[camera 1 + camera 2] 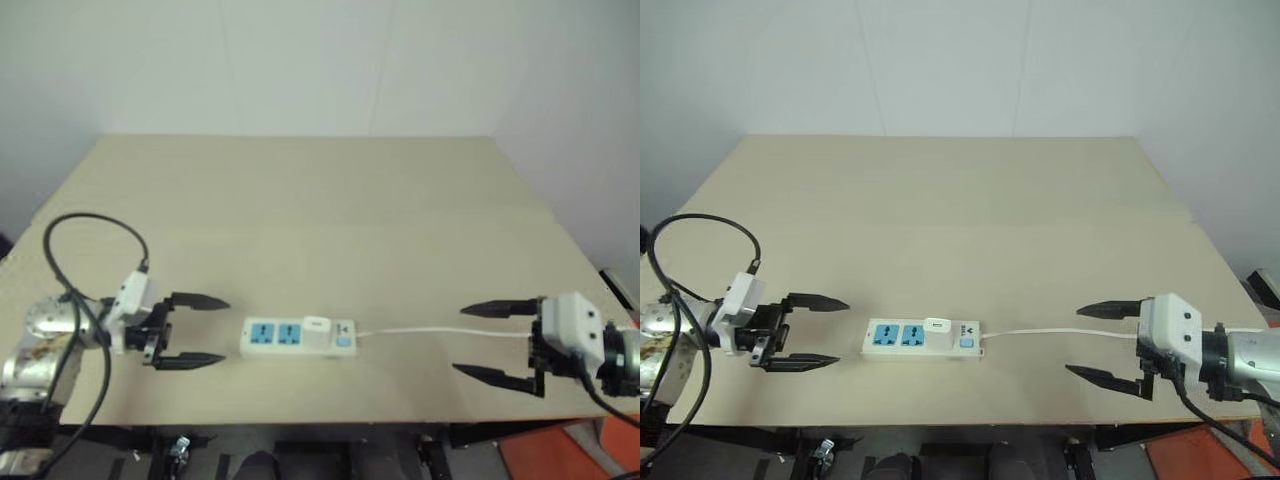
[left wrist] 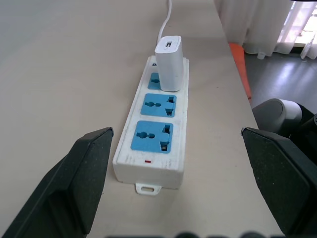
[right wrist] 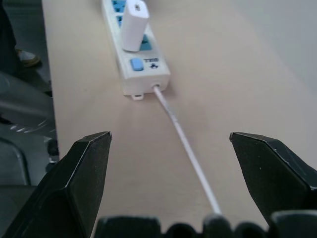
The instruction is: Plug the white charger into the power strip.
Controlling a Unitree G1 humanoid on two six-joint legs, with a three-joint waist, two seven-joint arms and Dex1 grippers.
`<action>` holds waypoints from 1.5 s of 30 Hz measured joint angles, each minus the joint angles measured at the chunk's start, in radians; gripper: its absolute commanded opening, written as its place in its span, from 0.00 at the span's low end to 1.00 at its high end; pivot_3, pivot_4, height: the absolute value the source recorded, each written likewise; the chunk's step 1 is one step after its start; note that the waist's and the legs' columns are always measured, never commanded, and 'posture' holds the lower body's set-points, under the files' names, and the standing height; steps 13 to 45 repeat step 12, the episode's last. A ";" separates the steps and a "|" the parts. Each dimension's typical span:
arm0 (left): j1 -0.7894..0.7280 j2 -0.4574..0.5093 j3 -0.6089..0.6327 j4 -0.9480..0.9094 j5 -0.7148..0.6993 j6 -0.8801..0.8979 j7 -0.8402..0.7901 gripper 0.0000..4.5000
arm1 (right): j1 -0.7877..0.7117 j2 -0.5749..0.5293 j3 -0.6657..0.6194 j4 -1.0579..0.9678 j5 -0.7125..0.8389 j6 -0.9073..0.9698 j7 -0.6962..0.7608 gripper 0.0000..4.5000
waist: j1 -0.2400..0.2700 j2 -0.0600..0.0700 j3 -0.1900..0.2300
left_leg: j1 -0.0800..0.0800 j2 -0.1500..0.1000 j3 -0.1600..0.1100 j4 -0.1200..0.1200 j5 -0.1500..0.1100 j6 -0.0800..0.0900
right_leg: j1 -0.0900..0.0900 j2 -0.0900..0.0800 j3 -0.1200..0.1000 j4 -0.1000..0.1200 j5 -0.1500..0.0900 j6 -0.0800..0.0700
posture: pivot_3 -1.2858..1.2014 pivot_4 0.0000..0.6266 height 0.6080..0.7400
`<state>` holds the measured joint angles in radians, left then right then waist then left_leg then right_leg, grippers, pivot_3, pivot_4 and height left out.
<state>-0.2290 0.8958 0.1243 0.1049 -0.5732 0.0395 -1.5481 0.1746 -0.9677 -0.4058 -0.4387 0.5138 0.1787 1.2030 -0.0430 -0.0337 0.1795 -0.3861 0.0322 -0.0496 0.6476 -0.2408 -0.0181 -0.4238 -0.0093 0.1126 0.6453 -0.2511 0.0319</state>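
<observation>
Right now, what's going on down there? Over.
Left tool open, right tool open, both empty. White charger stands plugged in the power strip, socket nearest the switch. Nothing in the way.

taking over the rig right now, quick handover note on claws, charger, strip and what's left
Left claw: open, holding nothing, off the strip's left end.
Right claw: open, holding nothing, off to the right, astride the cable without touching it.
Power strip: flat on the table between the two claws.
White charger: upright in the socket nearest the switch; the other two sockets are free.
Done: charger looks plugged in, both claws clear.
Left: confirm it is fully seated, which cannot be judged from here.
</observation>
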 measured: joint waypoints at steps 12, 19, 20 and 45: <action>-0.009 -0.040 -0.002 -0.008 0.028 -0.003 0.021 1.00 | 0.031 -0.012 -0.020 -0.032 0.019 0.051 -0.004 1.00 | 0.000 0.000 0.000 | 0.000 0.000 0.000 0.000 0.000 0.000 | 0.000 0.000 0.000 0.000 0.000 0.000 | 0.52 0.24 1.00; -0.009 -0.040 -0.002 -0.008 0.028 -0.003 0.021 1.00 | 0.031 -0.012 -0.020 -0.032 0.019 0.051 -0.004 1.00 | 0.000 0.000 0.000 | 0.000 0.000 0.000 0.000 0.000 0.000 | 0.000 0.000 0.000 0.000 0.000 0.000 | 0.52 0.24 1.00; -0.009 -0.040 -0.002 -0.008 0.028 -0.003 0.021 1.00 | 0.031 -0.012 -0.020 -0.032 0.019 0.051 -0.004 1.00 | 0.000 0.000 0.000 | 0.000 0.000 0.000 0.000 0.000 0.000 | 0.000 0.000 0.000 0.000 0.000 0.000 | 0.52 0.24 1.00; -0.009 -0.040 -0.002 -0.008 0.028 -0.003 0.021 1.00 | 0.031 -0.012 -0.020 -0.032 0.019 0.051 -0.004 1.00 | 0.000 0.000 0.000 | 0.000 0.000 0.000 0.000 0.000 0.000 | 0.000 0.000 0.000 0.000 0.000 0.000 | 0.52 0.24 1.00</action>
